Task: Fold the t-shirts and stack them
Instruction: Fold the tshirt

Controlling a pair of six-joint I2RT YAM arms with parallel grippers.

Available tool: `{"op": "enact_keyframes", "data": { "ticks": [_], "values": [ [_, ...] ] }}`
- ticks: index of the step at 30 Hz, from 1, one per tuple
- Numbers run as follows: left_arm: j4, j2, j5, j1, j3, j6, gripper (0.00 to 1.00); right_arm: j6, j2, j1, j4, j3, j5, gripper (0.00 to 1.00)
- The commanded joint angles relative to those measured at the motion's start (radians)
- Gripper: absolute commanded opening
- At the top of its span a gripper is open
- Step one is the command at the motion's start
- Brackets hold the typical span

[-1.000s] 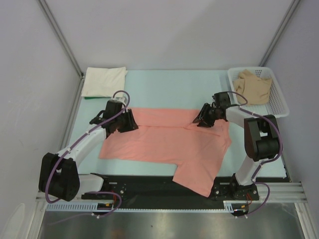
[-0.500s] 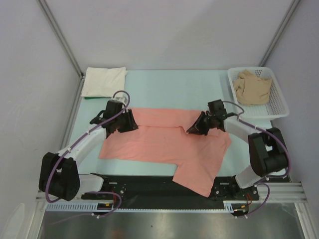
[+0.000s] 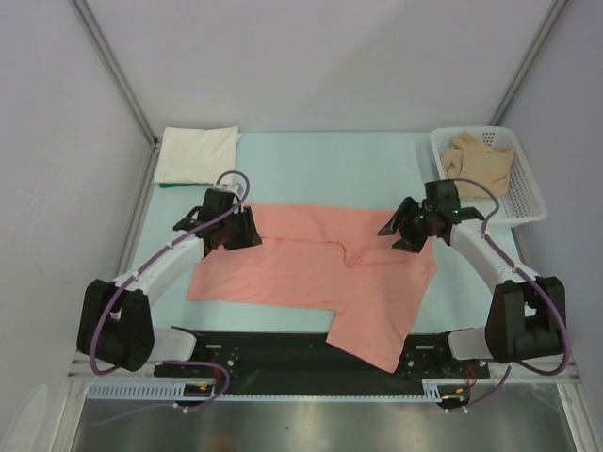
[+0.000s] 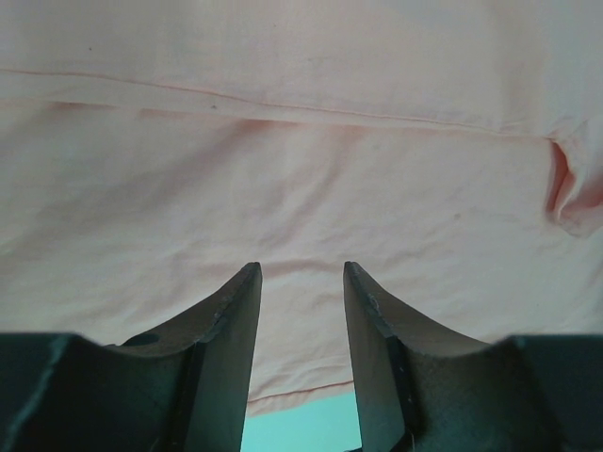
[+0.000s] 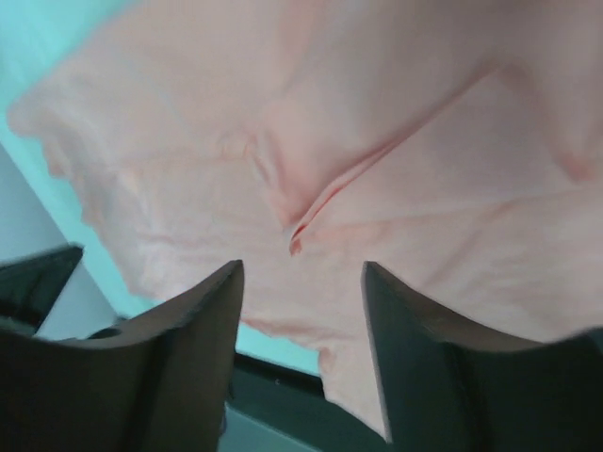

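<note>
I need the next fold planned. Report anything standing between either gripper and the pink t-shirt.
Nothing visible does. The left gripper and right gripper both hang over the salmon-pink t-shirt with open jaws, and each wrist view shows only pink cloth ahead.

The salmon-pink t-shirt is seen filling most of the view, spread rumpled over the teal tabletop, which is shown at the upper left. A raised crease is seen running slantwise through the cloth. The right end effector is held over it, its two dark fingers set apart with nothing caught between them
</note>
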Motion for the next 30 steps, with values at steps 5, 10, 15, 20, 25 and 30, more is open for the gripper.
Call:
{"op": "enact_keyframes", "data": {
  "ticks": [5,10,15,20,25,30],
  "values": [
    [0.032,0.031,0.021,-0.001,0.099,0.020,0.47,-0.252,0.084,-0.166,-0.080,0.128,0.196,0.29],
    [0.050,0.063,0.054,-0.001,0.119,0.020,0.47,-0.326,0.191,-0.165,-0.080,0.138,0.180,0.38],
    [0.104,0.070,0.151,-0.017,0.096,0.008,0.48,-0.320,0.272,-0.137,-0.075,0.200,0.229,0.44],
    [0.116,0.087,0.165,-0.090,0.096,-0.014,0.49,-0.361,0.349,-0.103,-0.095,0.300,0.278,0.47],
    [0.121,0.087,0.159,-0.144,0.088,-0.034,0.49,-0.383,0.482,-0.086,-0.181,0.398,0.297,0.50],
    [0.102,0.058,0.145,-0.144,0.074,-0.029,0.49,-0.418,0.480,-0.060,-0.170,0.369,0.301,0.44]
  ]
}}
